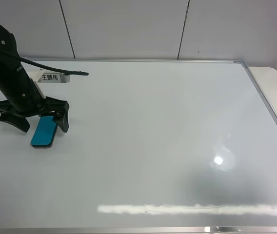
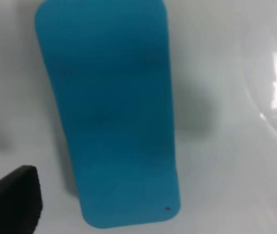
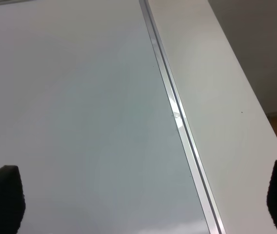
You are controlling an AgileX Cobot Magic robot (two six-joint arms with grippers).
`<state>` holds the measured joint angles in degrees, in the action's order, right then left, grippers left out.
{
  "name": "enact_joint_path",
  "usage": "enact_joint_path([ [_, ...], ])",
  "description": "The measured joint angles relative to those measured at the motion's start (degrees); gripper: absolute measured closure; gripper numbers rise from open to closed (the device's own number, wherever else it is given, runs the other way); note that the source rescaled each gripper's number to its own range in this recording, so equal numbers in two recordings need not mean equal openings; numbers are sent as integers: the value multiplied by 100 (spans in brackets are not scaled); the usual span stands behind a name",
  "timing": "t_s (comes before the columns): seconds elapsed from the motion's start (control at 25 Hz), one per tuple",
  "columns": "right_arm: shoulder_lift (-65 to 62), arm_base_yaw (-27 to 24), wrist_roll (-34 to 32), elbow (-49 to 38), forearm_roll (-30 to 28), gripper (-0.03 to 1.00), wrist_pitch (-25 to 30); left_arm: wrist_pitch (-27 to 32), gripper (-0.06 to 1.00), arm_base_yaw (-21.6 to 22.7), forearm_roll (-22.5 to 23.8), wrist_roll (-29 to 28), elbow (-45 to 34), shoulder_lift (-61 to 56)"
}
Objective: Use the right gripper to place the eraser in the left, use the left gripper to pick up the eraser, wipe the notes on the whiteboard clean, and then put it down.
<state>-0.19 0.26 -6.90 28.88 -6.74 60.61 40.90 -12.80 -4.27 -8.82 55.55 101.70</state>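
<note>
Whiteboard, eraser flat, left tool spread above

The high camera sits up above and looks down at a slant on the whole whiteboard, with the wall behind it at the top. It is far off, so it sees the left gripper and the eraser as small things.

The left wrist camera looks straight down between its fingertips, very close to the eraser, which fills much of the view. Both views share that eraser.

The right wrist camera looks down at the board's metal edge and the table beside it, from fairly near. The high view shows that same edge on its right.
</note>
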Motion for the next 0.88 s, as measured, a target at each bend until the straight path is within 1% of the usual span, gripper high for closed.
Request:
enact_joint_path([
  [0.08, 0, 0, 0, 0, 0, -3, 0, 38, -4, 0, 44, 0, 0, -105],
  [0.16, 0, 0, 0, 0, 0, -3, 0, 77, -5, 0, 242, 0, -5, -404],
  [0.2, 0, 0, 0, 0, 0, -3, 0, 81, -4, 0, 427, 0, -5, -662],
  [0.28, 0, 0, 0, 0, 0, -3, 0, 87, -5, 0, 631, -59, -5, -1240],
  [0.36, 0, 0, 0, 0, 0, -3, 0, 162, -5, 0, 705, -144, -5, -1922],
  [0.48, 0, 0, 0, 0, 0, -3, 0, 530, -5, 0, 796, -172, -5, -2853],
  [0.6, 0, 0, 0, 0, 0, -3, 0, 961, -5, 0, 1066, -184, -5, -3732],
  [0.76, 0, 0, 0, 0, 0, -3, 0, 1363, -5, 0, 1398, -173, -5, -4992],
  [0.88, 0, 0, 0, 0, 0, -3, 0, 1815, -5, 0, 1435, -168, -5, -5816],
])
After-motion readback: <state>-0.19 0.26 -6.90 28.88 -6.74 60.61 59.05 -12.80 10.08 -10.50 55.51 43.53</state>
